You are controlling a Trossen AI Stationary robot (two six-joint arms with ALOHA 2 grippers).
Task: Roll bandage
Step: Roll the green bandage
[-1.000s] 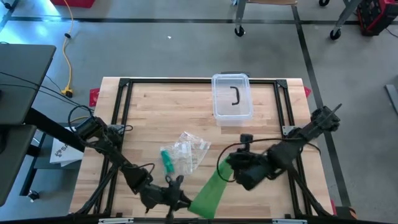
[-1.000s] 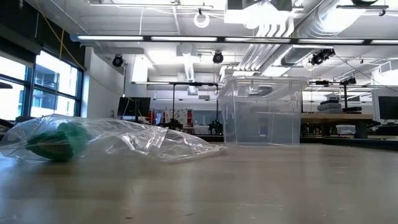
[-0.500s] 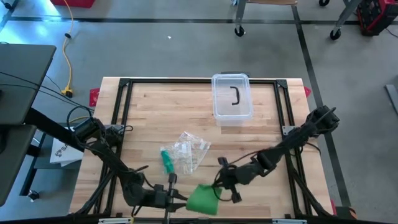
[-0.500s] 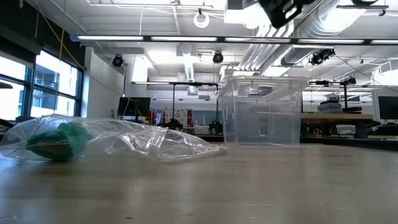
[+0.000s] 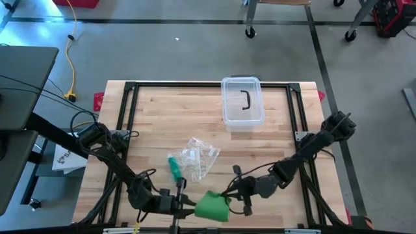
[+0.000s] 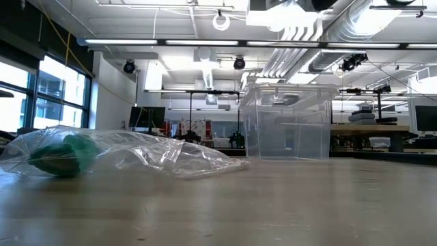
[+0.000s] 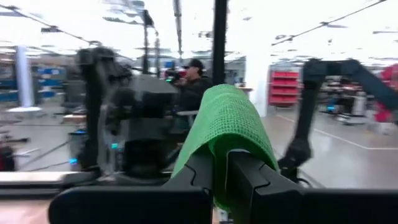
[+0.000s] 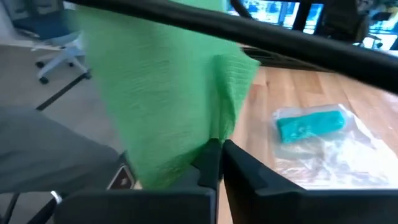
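Now folded shorter than a second ago | green bandage (image 5: 212, 207) at near table edge | left gripper (image 5: 184, 203) and right gripper (image 5: 229, 195) both pinching its ends, brought closer | rolling begun, not finished

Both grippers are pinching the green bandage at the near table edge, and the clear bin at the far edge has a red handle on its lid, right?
Not red: the high view shows a black handle on the clear bin. The rest holds: left gripper and right gripper both pinch the green bandage at the near edge.
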